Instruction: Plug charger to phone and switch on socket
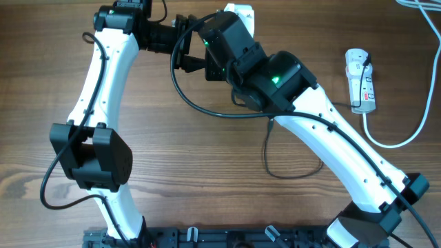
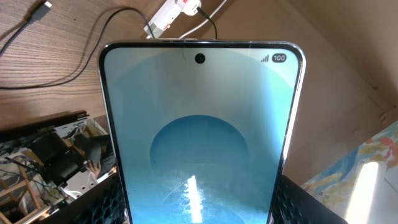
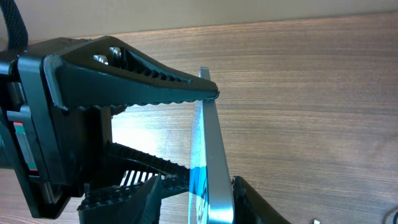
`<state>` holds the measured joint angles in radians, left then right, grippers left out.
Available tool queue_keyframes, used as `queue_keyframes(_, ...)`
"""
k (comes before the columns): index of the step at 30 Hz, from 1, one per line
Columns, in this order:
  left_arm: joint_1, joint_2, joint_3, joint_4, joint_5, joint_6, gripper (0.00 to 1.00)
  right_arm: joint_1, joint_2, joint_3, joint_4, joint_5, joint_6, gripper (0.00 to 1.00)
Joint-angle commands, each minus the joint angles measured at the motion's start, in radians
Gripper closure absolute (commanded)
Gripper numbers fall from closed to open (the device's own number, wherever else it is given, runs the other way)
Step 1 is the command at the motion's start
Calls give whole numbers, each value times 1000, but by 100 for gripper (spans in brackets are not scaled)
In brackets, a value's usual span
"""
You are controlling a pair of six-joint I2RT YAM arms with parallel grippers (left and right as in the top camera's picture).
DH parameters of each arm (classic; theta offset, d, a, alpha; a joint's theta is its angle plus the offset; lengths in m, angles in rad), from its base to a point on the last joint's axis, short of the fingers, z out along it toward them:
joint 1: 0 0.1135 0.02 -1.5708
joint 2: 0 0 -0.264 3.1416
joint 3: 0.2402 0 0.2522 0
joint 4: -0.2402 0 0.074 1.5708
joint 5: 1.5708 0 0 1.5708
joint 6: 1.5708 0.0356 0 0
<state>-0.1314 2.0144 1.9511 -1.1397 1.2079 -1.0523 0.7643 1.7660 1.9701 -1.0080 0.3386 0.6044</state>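
Note:
The phone (image 2: 199,124) has a turquoise screen and fills the left wrist view. My left gripper (image 2: 199,208) is shut on its two long edges and holds it above the table. In the right wrist view the phone (image 3: 210,155) is edge-on, with the left gripper's ribbed fingers (image 3: 143,87) clamped on it. My right gripper (image 3: 199,202) is open, its jaws on either side of the phone, the right jaw against its back. In the overhead view both grippers meet at the top (image 1: 196,52) and hide the phone. The charger's tip (image 2: 45,9) lies loose on the table. The socket (image 1: 361,80) lies at the right.
The charger's thin cable (image 1: 270,155) loops over the middle of the table under my right arm. A thick white lead (image 1: 413,134) curves from the socket to the right edge. A black rack (image 1: 207,238) runs along the front edge.

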Motion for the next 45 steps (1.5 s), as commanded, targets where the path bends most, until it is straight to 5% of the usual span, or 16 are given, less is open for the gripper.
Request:
queue_keyframes(1,5,-36,1,4,24,24,34,1,9,20,4,19,-2,67)
queue_keyframes(17,5,-36,1,4,48,23,32,1,9,20,3,19,1,89)
queue_keyframes(21,5,-36,1,4,51,23,21,1,9,20,3,19,5,95)
queue_keyframes(22,5,-36,1,4,51,23,3,1,9,20,3,19,14,95)
queue_keyframes(26,5,-36,1,4,51,23,0,0,7,20,5,21,64,95)
queue_keyframes(32,5,-36,1,8,51,23,0,0,-13,20,5,108,329,96)
queue_keyframes(40,5,-36,1,65,51,18,0,0,-50,20,-22,109,942,96)
queue_keyframes(45,4,-36,1,76,59,-90,4,0,-48,19,-29,75,1123,96)
